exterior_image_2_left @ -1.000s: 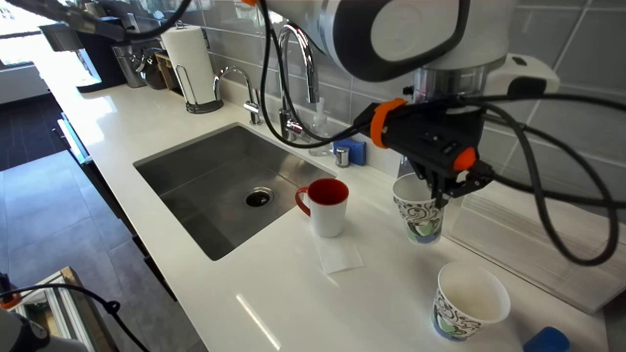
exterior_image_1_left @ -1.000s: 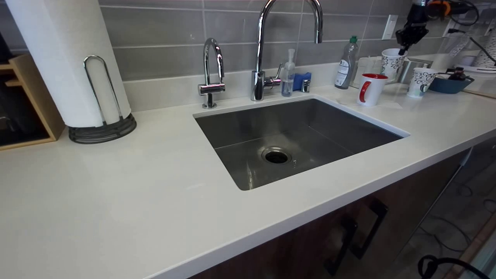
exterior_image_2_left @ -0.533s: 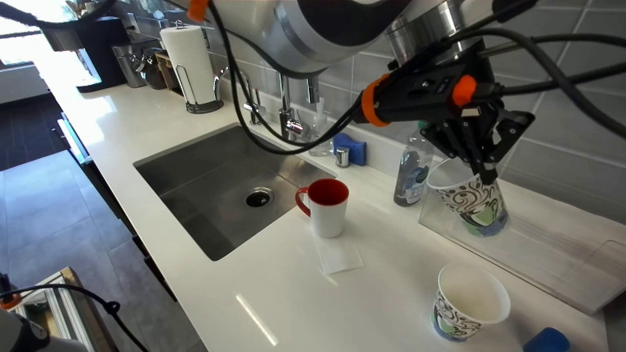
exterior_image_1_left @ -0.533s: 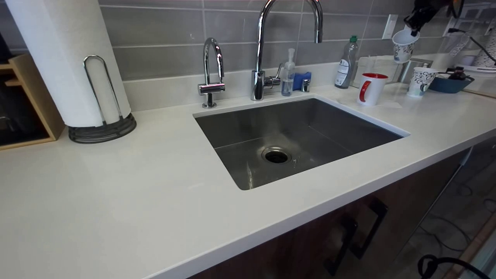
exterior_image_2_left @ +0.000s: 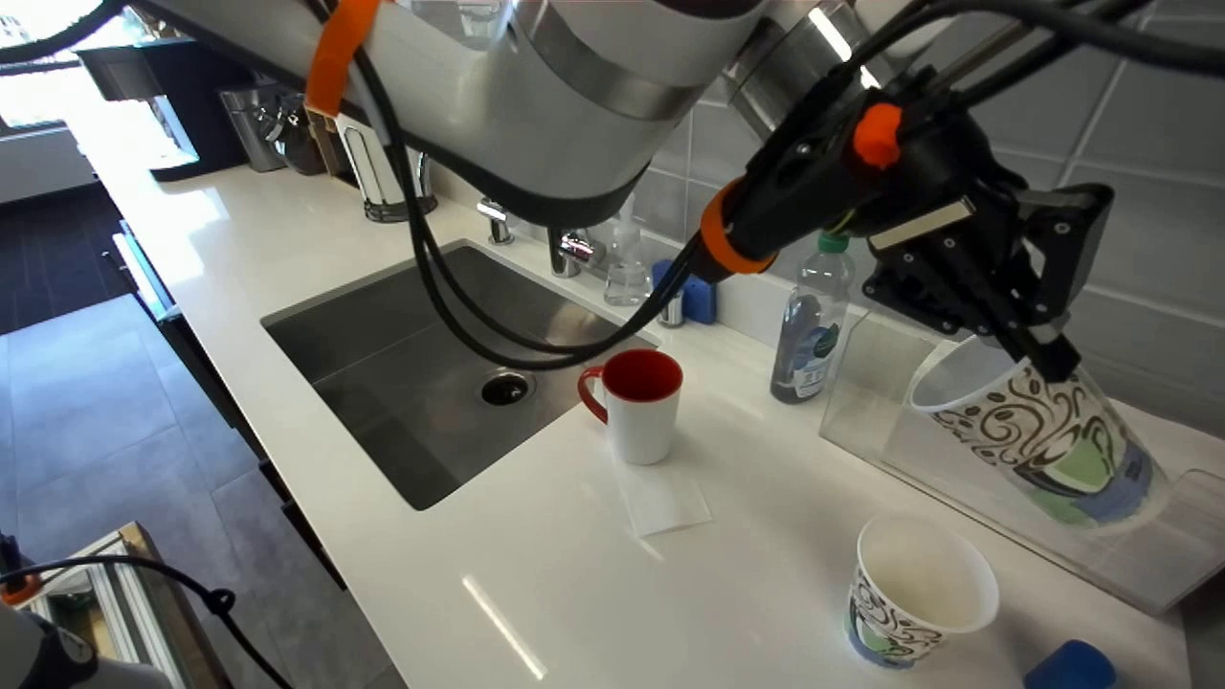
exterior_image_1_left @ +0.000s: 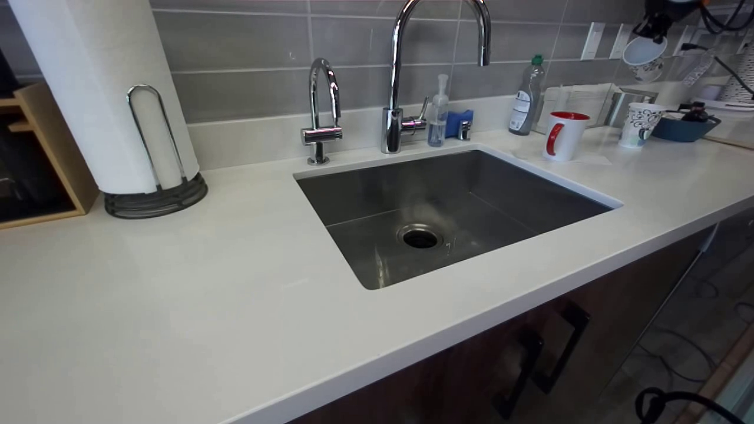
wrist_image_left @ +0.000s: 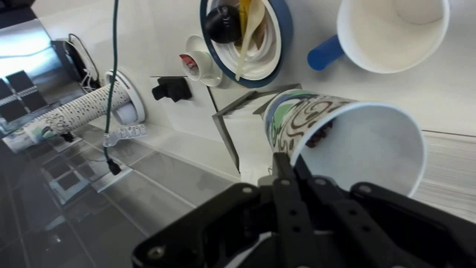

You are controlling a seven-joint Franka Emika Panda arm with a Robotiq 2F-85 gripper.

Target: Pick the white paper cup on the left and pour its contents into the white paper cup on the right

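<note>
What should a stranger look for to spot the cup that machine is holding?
From the white counter, look up to the black gripper. It pinches a patterned paper cup by the rim. Unlike the matching cup standing upright nearby, this one hangs tilted in the air, with something dark reddish-brown visible inside.

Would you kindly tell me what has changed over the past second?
The gripper has carried the held cup rightward in both exterior views and lifted it higher, tipping it from nearly upright to a clear slant. Nothing was newly grasped or let go: the cup was already in its grip. The standing cup and the red-handled mug stayed where they were.
</note>
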